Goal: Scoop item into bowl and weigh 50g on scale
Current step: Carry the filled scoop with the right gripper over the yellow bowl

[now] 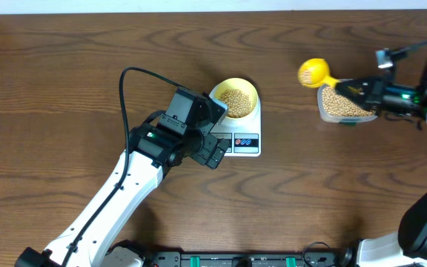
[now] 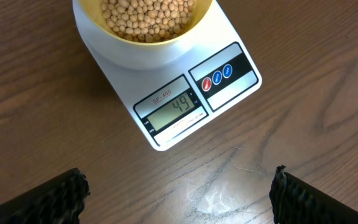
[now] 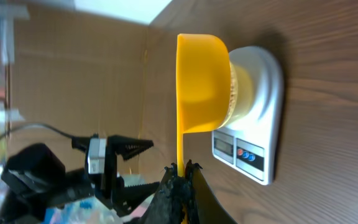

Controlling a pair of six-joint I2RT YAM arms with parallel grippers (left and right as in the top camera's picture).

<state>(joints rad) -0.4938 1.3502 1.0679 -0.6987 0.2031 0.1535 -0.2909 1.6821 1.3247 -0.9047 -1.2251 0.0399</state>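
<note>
49 reads on the display of the scale, one short. On its platform: bowl with beans. Yellow scoop handle clamped in right gripper by the clear container; left gripper spread wide, empty. Risk: a full scoop overshoots 50.

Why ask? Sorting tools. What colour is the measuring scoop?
Yellow: the round plastic measuring scoop, clearest in right wrist view.

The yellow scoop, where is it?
In the overhead view, the yellow scoop is over the table's right side, pinched by the right claw, beside the clear tub of beans.
</note>
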